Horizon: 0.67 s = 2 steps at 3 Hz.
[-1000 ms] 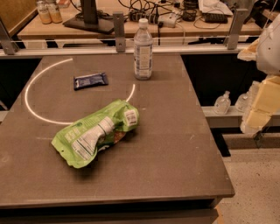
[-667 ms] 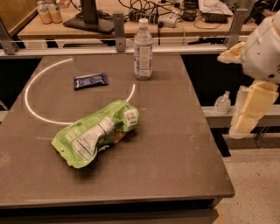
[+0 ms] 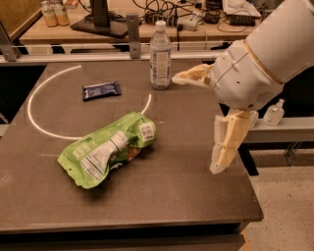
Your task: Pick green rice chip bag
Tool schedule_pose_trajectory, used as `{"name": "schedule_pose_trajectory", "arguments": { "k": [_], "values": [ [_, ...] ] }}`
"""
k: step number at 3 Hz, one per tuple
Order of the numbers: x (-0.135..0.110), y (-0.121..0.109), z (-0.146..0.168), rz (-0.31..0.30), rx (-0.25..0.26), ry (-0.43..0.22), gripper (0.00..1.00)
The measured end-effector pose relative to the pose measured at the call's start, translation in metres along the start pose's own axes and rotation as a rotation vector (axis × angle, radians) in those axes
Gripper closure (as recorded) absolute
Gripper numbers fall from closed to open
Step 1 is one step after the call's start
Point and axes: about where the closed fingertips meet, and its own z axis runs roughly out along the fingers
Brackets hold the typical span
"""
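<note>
Your gripper hangs over the table, right side, fingers spread wide, empty; green rice chip bag lies well apart.

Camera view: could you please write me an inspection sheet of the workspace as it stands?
Surface: dark table with a white arc marked on it.
Job's things: green rice chip bag lies crumpled on the table, left of centre, untouched.
Clutter: water bottle upright at the back; dark blue wrapper flat, inside the arc.
Grippers: gripper open, over the table's right side, apart from the bag.
Cables: a tangle on the rear desk; none on the table.
Surroundings: jars on the rear desk; small pump bottle on the right ledge.
</note>
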Motion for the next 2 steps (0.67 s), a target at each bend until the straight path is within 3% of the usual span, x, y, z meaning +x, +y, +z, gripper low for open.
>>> {"name": "schedule_pose_trajectory", "arguments": {
  "k": [1, 2],
  "values": [
    [-0.0395, 0.0006, 0.0302, -0.13, -0.022, -0.064, 0.0],
    [-0.0395, 0.0006, 0.0302, -0.13, -0.022, -0.064, 0.0]
  ]
}}
